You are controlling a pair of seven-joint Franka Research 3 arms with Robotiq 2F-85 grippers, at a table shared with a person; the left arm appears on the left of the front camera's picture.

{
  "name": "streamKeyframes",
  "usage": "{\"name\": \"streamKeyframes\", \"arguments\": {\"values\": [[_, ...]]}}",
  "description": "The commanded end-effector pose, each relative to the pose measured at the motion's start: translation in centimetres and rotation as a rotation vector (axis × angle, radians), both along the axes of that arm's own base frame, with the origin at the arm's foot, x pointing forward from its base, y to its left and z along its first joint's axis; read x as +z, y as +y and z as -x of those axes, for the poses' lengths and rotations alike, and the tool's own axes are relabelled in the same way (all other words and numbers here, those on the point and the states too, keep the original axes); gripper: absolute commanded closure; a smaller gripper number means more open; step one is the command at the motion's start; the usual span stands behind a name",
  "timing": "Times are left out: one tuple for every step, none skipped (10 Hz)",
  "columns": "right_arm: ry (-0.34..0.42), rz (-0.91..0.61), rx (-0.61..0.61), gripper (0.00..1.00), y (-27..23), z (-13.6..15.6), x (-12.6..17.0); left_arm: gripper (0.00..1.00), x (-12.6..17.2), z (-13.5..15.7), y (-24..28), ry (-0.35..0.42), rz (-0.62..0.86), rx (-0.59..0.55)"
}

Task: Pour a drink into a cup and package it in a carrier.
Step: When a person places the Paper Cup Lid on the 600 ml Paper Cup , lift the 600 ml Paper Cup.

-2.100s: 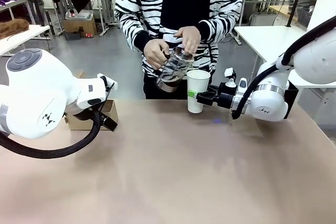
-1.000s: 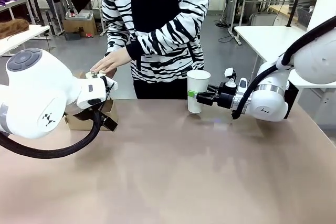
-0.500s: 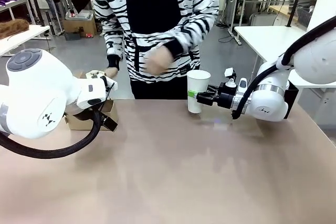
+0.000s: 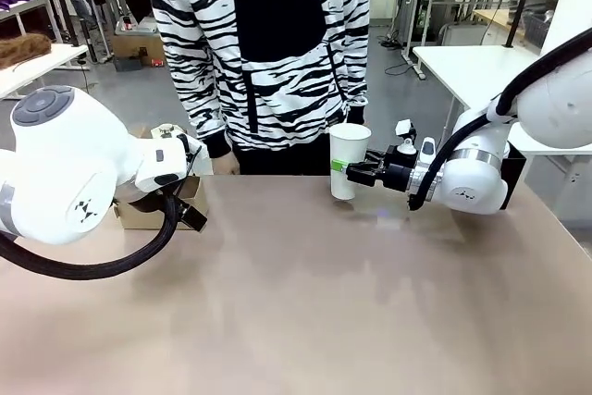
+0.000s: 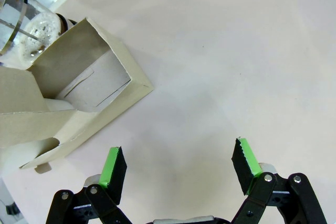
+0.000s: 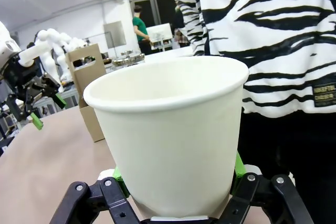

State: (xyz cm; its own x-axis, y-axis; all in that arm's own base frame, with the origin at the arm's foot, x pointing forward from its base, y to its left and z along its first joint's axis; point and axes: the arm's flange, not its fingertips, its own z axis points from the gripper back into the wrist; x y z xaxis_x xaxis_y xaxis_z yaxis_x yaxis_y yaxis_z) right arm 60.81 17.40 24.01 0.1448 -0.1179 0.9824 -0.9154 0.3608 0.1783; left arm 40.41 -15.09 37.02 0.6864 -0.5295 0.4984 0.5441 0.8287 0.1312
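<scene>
Left fingers (image 5: 113, 167) spread wide; right fingers (image 6: 238, 168) clamped tight.

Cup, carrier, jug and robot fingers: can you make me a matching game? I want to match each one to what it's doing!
Things
1. white paper cup
2. left fingers
3. cardboard carrier
4. glass press jug

States
A. spread wide open above the table, holding nothing
B. standing right beside the carrier, bubbly inside
C. upright, squeezed between the right fingers
D. sitting on the table, open on top

Pairs: 1-C, 2-A, 3-D, 4-B
</scene>
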Motion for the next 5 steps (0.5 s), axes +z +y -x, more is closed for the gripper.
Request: {"name": "streamKeyframes", "arguments": {"values": [[-0.006,-0.006,0.002,0.2,0.15,0.07,0.53,0.0,0.03,0.03,-0.02,0.0,0.001,-0.001],[-0.006,-0.006,0.002,0.2,0.15,0.07,0.53,0.0,0.03,0.03,-0.02,0.0,0.001,-0.001],[-0.006,-0.006,0.002,0.2,0.15,0.07,0.53,0.0,0.03,0.03,-0.02,0.0,0.001,-0.001],[-0.006,-0.006,0.002,0.2,0.15,0.07,0.53,0.0,0.03,0.03,-0.02,0.0,0.001,-0.001],[-0.006,-0.006,0.002,0.2,0.15,0.07,0.53,0.0,0.03,0.03,-0.02,0.0,0.001,-0.001]]}}
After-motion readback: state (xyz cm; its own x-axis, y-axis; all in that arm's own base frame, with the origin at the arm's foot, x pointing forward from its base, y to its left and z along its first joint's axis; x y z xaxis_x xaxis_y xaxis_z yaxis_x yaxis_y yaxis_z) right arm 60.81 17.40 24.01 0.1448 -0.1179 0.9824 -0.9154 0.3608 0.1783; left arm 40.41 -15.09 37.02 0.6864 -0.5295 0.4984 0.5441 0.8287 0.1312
